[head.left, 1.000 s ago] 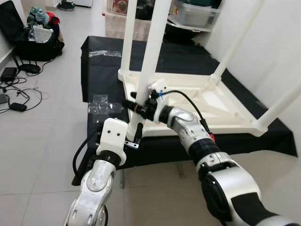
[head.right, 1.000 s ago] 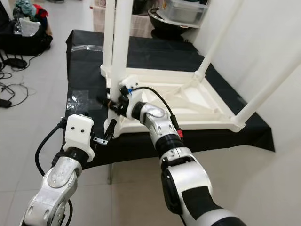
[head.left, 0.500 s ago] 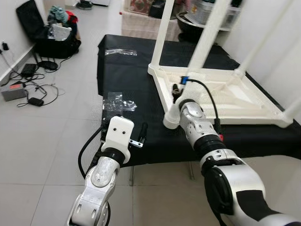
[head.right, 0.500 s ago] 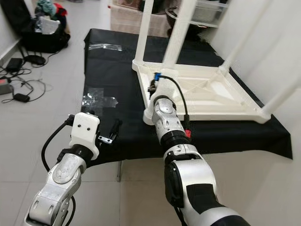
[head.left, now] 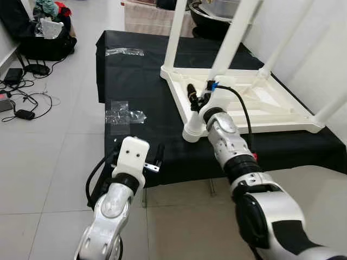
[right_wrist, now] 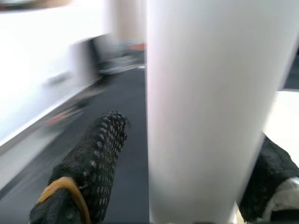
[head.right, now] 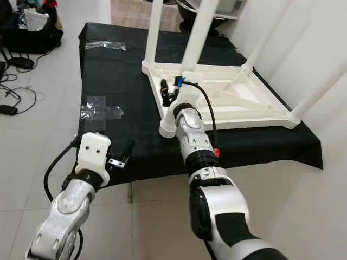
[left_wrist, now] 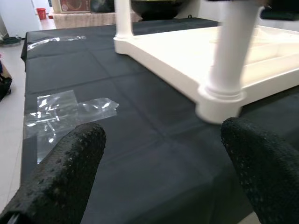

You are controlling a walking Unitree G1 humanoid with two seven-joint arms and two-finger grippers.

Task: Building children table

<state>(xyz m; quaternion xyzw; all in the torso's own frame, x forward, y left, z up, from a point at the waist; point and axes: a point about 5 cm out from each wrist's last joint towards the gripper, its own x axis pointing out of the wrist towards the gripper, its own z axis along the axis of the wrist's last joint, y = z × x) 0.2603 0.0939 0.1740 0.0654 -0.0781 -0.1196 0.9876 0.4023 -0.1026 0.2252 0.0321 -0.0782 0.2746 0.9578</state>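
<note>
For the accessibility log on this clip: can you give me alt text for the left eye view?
The right gripper reaches to the near leg of an upside-down white children's table lying on a black-covered work surface. The left gripper hovers open at the surface's front edge, near a patch of clear tape.

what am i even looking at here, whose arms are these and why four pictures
A humanoid robot is seen through its own cameras: two on its head, one on each wrist. A white children's table lies upside down on a black-covered surface, legs pointing up, with clear tape stuck nearby. The right gripper has its black fingers either side of the nearest leg; whether they squeeze it is unclear. The left gripper hovers open, empty, by the surface's near edge.
</note>
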